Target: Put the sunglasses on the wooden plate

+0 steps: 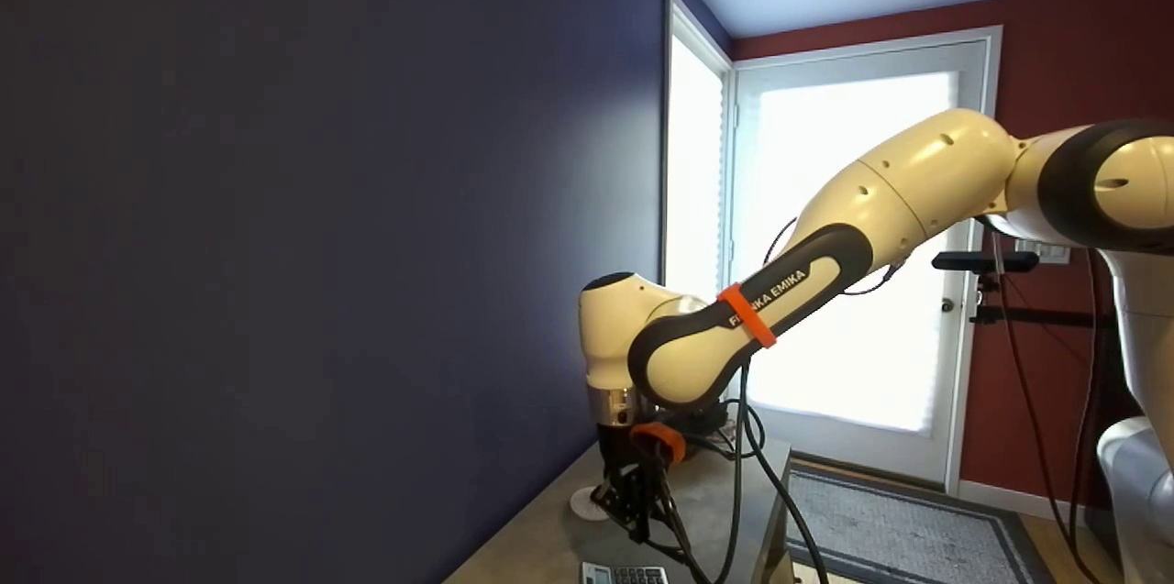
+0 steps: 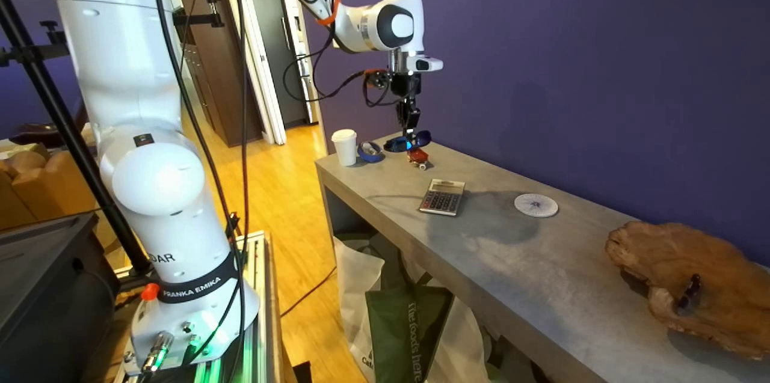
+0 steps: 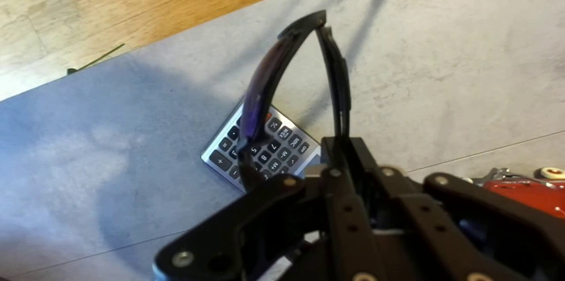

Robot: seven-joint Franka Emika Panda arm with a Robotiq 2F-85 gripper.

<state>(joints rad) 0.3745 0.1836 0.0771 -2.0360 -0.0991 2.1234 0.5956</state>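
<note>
Arm [image 1: 903,176] is reached out over the counter [image 2: 577,278]: elbow held high, forearm [image 1: 807,277] sloped down, wrist [image 1: 612,405] pointed straight down. Orange strap [image 1: 747,316] is wrapped round the forearm. Base [image 2: 192,305] is mounted off the front edge, opposite the edge by the purple wall [image 2: 577,70].

Jaws: pinched narrow on the sunglasses [image 2: 399,144], gripped by a thin dark part. Sunglasses are held above the counter; in the wrist view the calculator [image 3: 284,151] is partly covered by them, with the front edge seen beyond.

Wooden plate [image 2: 704,269]: set along the wall edge, at the opposite stretch from the white cup [image 2: 345,147], well apart from the sunglasses. Outline is irregular. A dark patch [image 2: 689,293] is seen on it; thing or gap can't be told.

Others, in an exterior view: white cup is stood upright near the front corner. Blue ring [image 2: 372,159] is placed just beside it. Red wheeled item [image 2: 418,158] is seen just below the sunglasses. Calculator is laid about midway between front and wall edges. White disc [image 2: 536,205] is laid flat near the wall edge, between calculator and wooden plate.
</note>
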